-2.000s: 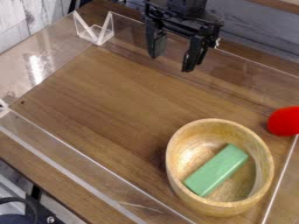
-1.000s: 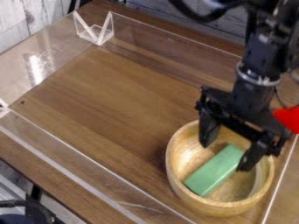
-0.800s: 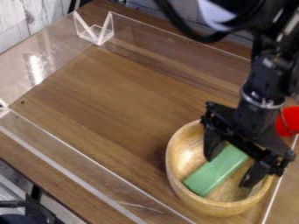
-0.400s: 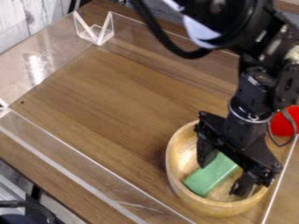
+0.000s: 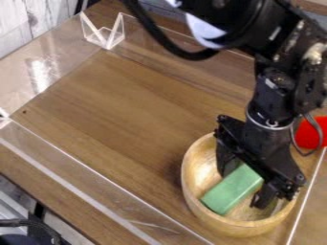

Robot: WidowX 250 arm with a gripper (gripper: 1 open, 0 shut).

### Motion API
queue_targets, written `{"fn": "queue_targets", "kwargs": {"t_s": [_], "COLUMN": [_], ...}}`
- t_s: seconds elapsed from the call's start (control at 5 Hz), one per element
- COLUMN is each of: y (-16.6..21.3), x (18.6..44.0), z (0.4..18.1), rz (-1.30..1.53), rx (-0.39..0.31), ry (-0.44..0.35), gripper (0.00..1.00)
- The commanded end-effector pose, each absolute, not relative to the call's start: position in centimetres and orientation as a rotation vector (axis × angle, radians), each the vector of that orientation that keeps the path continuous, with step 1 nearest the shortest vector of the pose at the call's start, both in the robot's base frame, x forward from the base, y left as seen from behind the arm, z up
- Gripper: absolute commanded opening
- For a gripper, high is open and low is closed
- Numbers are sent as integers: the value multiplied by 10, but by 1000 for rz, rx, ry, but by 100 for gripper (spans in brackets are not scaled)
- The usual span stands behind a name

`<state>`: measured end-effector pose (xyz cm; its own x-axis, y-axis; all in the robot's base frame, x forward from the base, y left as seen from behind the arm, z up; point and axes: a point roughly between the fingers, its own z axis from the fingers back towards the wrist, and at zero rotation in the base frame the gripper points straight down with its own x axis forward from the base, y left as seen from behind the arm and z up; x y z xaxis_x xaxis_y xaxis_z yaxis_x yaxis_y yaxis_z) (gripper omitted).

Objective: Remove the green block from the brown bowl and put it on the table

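Observation:
The brown bowl sits at the front right of the table. Inside it lies the mint-green block, flat and slanted. My black gripper points straight down into the bowl, open, with one finger on each side of the block's upper end. The fingers are low in the bowl and straddle the block; I cannot tell whether they touch it. The far end of the block is hidden behind the gripper body.
A small red round object lies on the table just right of the bowl, partly behind the arm. Low clear plastic walls edge the table. A clear plastic stand is at the back left.
The gripper came from the back of the table to over the bowl and sank into it around the green block. Over the last moments it rolled slightly and stayed open.

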<state>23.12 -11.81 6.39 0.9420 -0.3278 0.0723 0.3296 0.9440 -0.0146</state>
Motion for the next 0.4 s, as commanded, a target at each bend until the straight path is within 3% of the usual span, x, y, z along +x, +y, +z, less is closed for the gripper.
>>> {"fn": "queue_targets", "kwargs": {"t_s": [0.0, 0.2], "y": [-116, -112], "x": [237, 237], "z": [73, 70], "rz": [-340, -356], "rx": [-50, -58], "ry": [-135, -156], "gripper": [100, 100]}}
